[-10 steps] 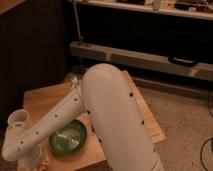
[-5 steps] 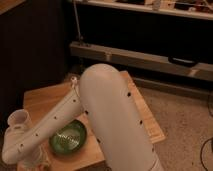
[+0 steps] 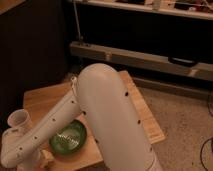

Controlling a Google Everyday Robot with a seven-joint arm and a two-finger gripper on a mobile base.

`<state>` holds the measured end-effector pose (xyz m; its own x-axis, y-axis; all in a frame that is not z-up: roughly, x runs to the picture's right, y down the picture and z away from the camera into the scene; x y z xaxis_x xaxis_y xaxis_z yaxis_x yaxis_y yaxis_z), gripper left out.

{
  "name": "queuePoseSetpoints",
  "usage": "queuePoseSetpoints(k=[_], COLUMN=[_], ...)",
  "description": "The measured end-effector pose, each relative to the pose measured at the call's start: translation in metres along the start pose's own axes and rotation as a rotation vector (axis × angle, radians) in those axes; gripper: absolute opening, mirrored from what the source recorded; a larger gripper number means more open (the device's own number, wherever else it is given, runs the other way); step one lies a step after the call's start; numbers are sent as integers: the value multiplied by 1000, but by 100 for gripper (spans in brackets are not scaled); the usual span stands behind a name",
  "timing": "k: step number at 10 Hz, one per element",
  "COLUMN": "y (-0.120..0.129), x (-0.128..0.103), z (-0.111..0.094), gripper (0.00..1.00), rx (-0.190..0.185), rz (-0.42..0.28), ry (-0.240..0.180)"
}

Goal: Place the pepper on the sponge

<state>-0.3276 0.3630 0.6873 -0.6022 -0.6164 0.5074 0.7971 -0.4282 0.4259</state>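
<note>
I cannot find the slim, tapered orange-red pepper anywhere in my view, nor the flat dark-blue rectangular sponge. The robot's bulky white arm [image 3: 50, 122] runs from the middle of the frame down to the lower left and covers much of the light wooden table [image 3: 145, 120]. Only the round green bowl [image 3: 67, 137] shows, at lower centre beside the arm, and a white cup at the left. The pincer does not show either. The arm's last visible links end in the lower left corner, so I judge the pincer sits there, behind them or below the frame edge, and I cannot tell how it stands or whether it holds anything. So I cannot say where the pepper lies relative to it, or whether it already rests on the sponge. I expect the pepper to be light, smooth-skinned and likely to slide toward its thin tip, so I would grip across the thicker middle. The soft sponge should yield, though a round pepper may roll off it
</note>
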Motion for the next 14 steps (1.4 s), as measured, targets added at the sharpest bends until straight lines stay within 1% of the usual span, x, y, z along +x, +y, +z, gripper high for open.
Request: queuePoseSetpoints(k=[3, 4, 7, 8, 9, 10, 11, 12, 14], y=[-2, -2, -6, -6, -6, -5, -3, -1, 3], x=[3, 3, 5, 5, 6, 6, 4, 0, -14], z=[10, 11, 8, 8, 8, 8, 9, 5, -18], gripper=[69, 62, 33, 25, 12, 4, 1, 1, 1], rx=[-13, -16, -28, -32, -39, -48, -55, -59, -56], rz=[-23, -27, -31, -29, -26, -20, -10, -1, 0], ry=[4, 4, 23, 24, 26, 22, 15, 14, 30])
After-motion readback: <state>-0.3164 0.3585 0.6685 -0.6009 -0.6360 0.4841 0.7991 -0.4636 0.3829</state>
